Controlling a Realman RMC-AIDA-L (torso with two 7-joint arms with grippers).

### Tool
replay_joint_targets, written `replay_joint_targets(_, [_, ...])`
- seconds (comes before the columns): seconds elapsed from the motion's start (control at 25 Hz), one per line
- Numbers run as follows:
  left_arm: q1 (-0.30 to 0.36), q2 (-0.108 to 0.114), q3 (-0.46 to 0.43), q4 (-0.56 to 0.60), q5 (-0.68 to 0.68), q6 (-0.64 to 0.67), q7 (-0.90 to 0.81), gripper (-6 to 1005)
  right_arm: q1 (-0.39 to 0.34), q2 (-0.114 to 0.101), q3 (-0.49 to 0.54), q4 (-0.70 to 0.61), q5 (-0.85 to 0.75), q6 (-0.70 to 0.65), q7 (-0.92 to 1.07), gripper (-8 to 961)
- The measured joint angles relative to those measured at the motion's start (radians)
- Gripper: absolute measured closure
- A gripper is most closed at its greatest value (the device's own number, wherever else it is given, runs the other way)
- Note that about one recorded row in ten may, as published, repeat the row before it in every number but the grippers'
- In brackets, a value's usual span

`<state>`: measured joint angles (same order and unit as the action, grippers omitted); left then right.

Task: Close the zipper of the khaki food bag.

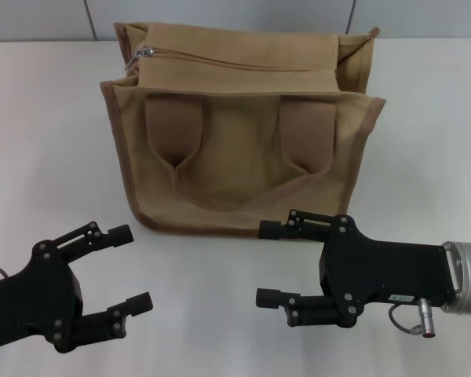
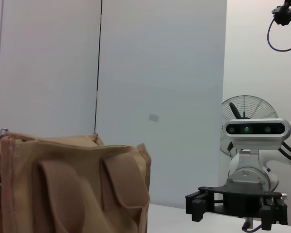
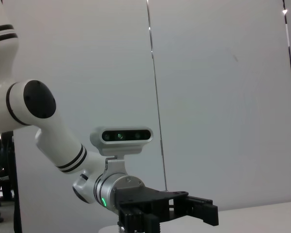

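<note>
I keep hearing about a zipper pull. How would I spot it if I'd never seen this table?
Find the khaki food bag standing at the back of the white table. Follow the zipper across its top panel to the robot's left end. There sits the pull tab, the only shiny silver metal on the tan cloth.

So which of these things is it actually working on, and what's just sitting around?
Part of the job:
- khaki food bag, standing on the table
- zipper across its top, pull tab at the robot's left end
- left gripper and right gripper, both open, in front of the bag

Just around:
- white table
- fan
</note>
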<state>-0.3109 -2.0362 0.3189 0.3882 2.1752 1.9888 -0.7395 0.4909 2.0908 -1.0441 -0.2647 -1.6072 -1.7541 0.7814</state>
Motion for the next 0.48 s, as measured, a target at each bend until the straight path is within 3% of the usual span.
replay_joint_targets(0.48, [-0.001, -0.010, -0.001, 0.003, 0.001, -0.017, 0.001, 166, 0.009, 0.001, 0.003, 0.025, 0.003, 0.004, -0.001, 189])
